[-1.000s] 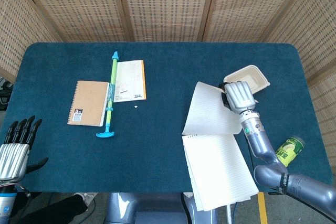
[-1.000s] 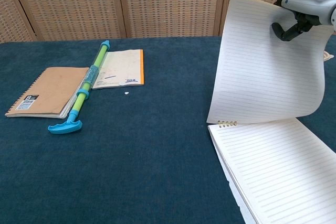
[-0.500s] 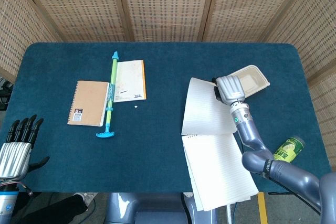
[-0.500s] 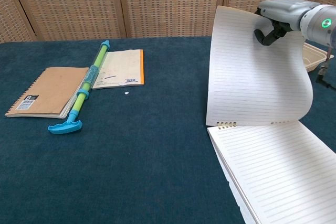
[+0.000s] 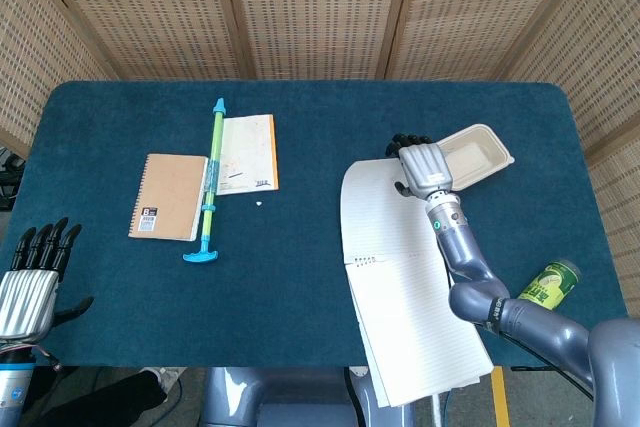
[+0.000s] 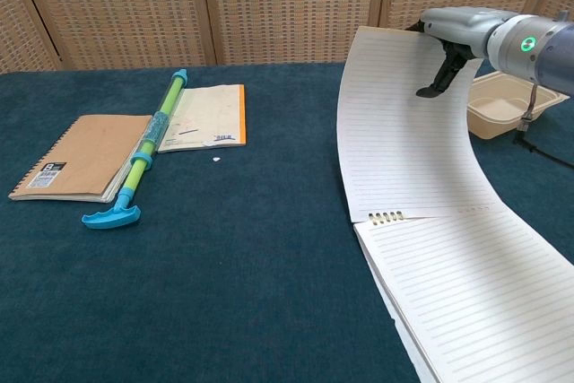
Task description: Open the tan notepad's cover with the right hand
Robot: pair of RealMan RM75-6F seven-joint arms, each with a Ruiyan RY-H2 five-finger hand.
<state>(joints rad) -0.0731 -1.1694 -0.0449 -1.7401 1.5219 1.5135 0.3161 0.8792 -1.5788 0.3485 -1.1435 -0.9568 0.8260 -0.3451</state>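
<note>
A large pad lies open at the table's right, its lower lined page (image 5: pixel 415 327) (image 6: pixel 475 284) flat and reaching past the front edge. A lined sheet (image 5: pixel 375 217) (image 6: pixel 404 141) is lifted from the binding and curves up and back. My right hand (image 5: pixel 422 165) (image 6: pixel 457 33) pinches that sheet's top edge, thumb on the lined face and the other fingers behind it. A small tan spiral notebook (image 5: pixel 170 197) (image 6: pixel 85 157) lies closed at the left. My left hand (image 5: pixel 30 282) hangs open off the front left corner, holding nothing.
A blue-and-green rod (image 5: pixel 211 177) (image 6: pixel 148 145) lies between the tan notebook and a booklet with an orange edge (image 5: pixel 248 152) (image 6: pixel 208 116). A beige food container (image 5: pixel 480 152) (image 6: pixel 507 103) stands just to the right of my right hand. A green can (image 5: pixel 548 285) is near the right edge.
My right hand has carried the sheet's top edge toward the far side and to the left. The sheet has swung from standing upright to leaning back and lower. The left hand is still.
</note>
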